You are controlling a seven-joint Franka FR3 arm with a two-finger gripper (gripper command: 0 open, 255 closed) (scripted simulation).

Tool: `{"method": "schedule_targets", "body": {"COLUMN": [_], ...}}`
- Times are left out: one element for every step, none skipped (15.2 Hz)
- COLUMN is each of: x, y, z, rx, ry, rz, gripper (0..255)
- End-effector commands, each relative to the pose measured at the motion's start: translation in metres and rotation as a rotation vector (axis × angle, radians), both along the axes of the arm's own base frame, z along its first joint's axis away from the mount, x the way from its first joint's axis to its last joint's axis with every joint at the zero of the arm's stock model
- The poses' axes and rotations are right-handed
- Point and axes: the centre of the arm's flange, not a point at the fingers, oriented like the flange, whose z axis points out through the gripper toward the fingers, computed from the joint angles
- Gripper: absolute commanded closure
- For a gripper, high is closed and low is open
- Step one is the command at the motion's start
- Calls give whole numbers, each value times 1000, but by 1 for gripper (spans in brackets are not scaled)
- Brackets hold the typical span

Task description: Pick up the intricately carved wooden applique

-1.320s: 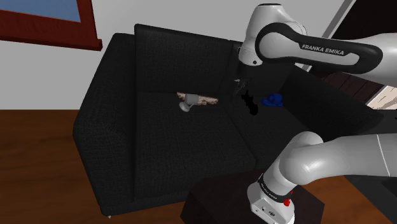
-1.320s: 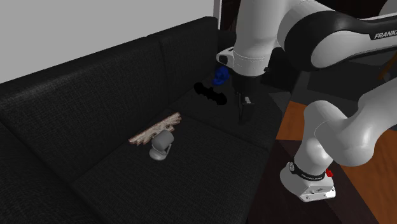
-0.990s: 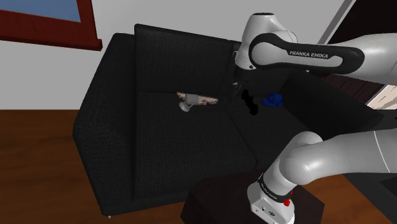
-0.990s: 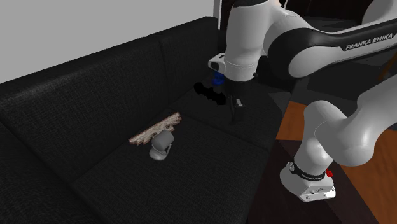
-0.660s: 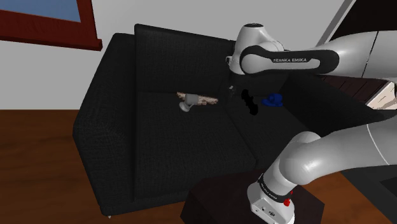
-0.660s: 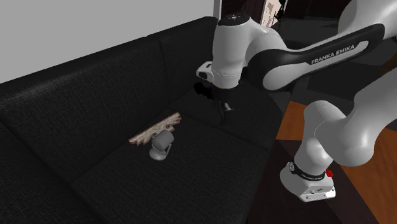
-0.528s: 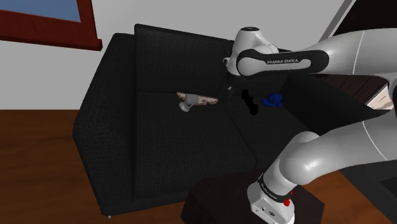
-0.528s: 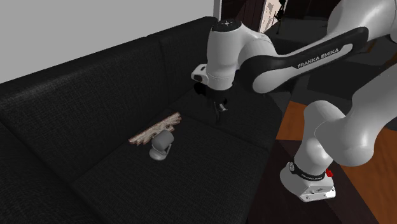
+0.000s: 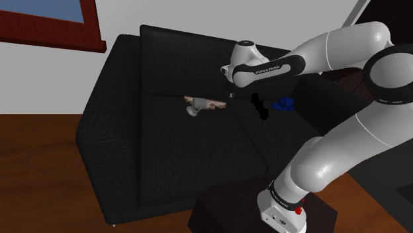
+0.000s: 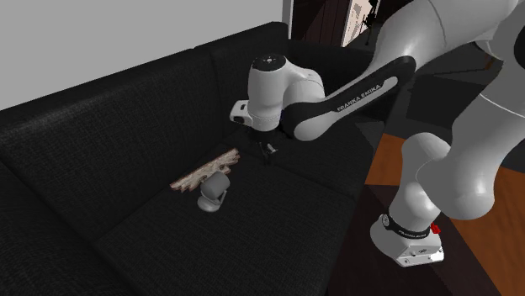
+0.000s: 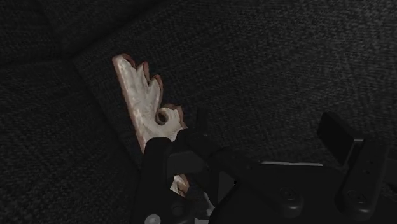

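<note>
The hand [image 10: 269, 150], spread wide, has swung across the sofa [image 10: 126, 126] to just beside the applique [image 10: 204, 172].

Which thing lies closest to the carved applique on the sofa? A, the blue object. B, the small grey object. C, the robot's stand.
B: the small grey object sits close beside the carved applique on the sofa seat, while the blue object lies well off toward the shoulder view's right.
</note>
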Motion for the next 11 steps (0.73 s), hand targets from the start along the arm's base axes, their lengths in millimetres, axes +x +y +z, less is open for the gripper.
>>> {"method": "schedule_targets", "body": {"x": [17, 26, 35, 45, 54, 64, 73, 83, 93, 103, 113], "y": [-9, -12, -15, -18, -21, -23, -25, -27, -29, -30, -31], "z": [-16, -23, -30, -37, -44, -51, -58, -65, -73, -80, -87], "rx": [-17, -25, -33, -41, -49, -57, -65, -72, -80, -88, -96], "ry": [-3, -3, -4, -4, -5, -6, -6, -7, -8, -8, -9], "rz": [69, 101, 133, 166, 198, 230, 263, 295, 327, 359, 392], "gripper": [0, 0, 0, 0, 0, 0, 0, 0, 0, 0, 0]}}
